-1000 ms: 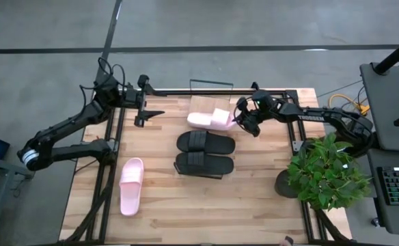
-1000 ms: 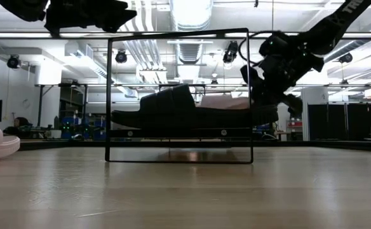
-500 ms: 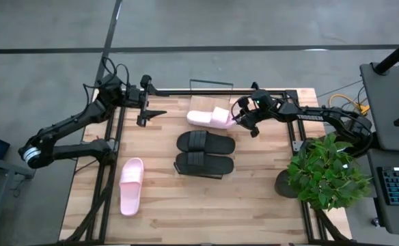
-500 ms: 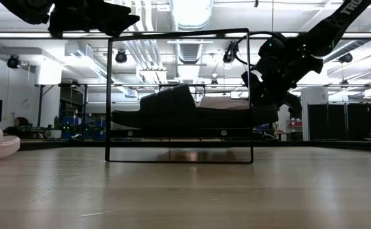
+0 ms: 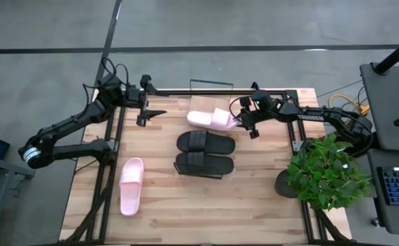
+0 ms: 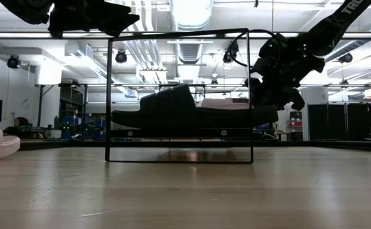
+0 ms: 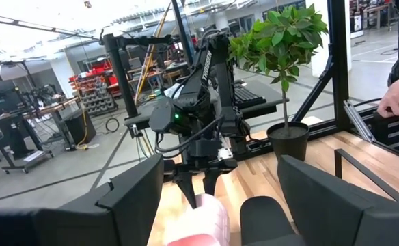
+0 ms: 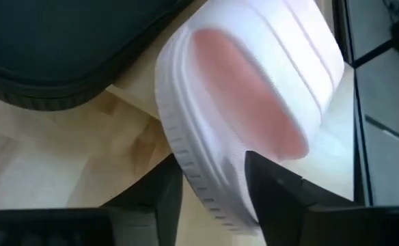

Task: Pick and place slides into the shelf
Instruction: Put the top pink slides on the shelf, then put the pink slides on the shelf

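From above, you see the right gripper at the toe end of a pale pink slide sandal that lies on the light-wood panel of the small wire-framed shelf, at the far side of the wooden tabletop. Two black slide sandals lie side by side on the shelf, and a second pale pink slide lies well apart, near the left edge. The left gripper hangs over the far left corner with its jaws released and empty. At tabletop height, the black wire frame stands before the dark slides. In the right wrist view, the jaws stand apart on either side of the pink slide's rim; you cannot tell whether they still touch it.
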`<action>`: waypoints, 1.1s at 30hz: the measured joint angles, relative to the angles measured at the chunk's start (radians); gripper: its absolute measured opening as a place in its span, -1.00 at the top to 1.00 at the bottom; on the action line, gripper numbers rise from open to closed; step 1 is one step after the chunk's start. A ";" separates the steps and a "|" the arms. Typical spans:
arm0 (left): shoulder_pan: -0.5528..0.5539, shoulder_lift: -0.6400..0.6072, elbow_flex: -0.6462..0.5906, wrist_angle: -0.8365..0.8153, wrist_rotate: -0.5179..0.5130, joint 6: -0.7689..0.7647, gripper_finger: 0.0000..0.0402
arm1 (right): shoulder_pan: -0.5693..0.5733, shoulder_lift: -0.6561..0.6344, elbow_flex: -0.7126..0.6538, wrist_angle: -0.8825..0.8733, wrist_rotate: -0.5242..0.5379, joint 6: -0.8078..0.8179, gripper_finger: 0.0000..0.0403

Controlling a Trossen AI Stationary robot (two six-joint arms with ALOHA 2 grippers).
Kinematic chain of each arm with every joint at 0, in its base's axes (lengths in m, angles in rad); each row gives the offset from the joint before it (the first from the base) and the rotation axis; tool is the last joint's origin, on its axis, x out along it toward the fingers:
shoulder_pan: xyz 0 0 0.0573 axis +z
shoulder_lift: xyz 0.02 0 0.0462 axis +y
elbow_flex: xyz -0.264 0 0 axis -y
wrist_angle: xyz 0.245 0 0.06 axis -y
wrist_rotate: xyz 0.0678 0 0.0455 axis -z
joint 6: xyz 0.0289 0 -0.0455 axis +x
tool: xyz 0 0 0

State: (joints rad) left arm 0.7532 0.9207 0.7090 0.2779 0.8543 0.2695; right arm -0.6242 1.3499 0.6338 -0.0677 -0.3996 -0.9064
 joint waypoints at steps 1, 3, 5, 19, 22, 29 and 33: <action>0.000 0.000 0.000 0.000 0.000 0.000 -0.35 | 0.000 0.000 0.000 -0.005 0.000 0.008 0.21; 0.000 0.000 0.000 0.000 0.000 0.000 -0.35 | 0.000 0.000 0.000 -0.008 0.000 0.017 0.14; 0.000 0.000 0.000 -0.001 0.000 0.000 -0.35 | 0.000 -0.001 0.000 -0.020 0.000 0.017 0.08; 0.000 0.000 0.000 -0.001 0.000 0.000 -0.35 | 0.017 -0.111 0.001 -0.105 0.004 0.189 0.04; 0.000 -0.001 0.000 -0.001 0.000 0.000 -0.35 | 0.018 -0.140 0.002 -0.048 -0.039 0.105 0.04; 0.000 0.000 0.000 -0.003 0.000 0.000 -0.35 | 0.077 -0.115 0.001 0.024 -0.044 -0.158 0.09; 0.000 0.000 0.000 -0.006 0.000 0.000 -0.35 | 0.107 -0.106 0.001 0.081 -0.044 -0.163 0.13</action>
State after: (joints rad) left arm 0.7536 0.9212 0.7090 0.2722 0.8543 0.2695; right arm -0.5168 1.2438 0.6346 0.0131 -0.4438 -1.0694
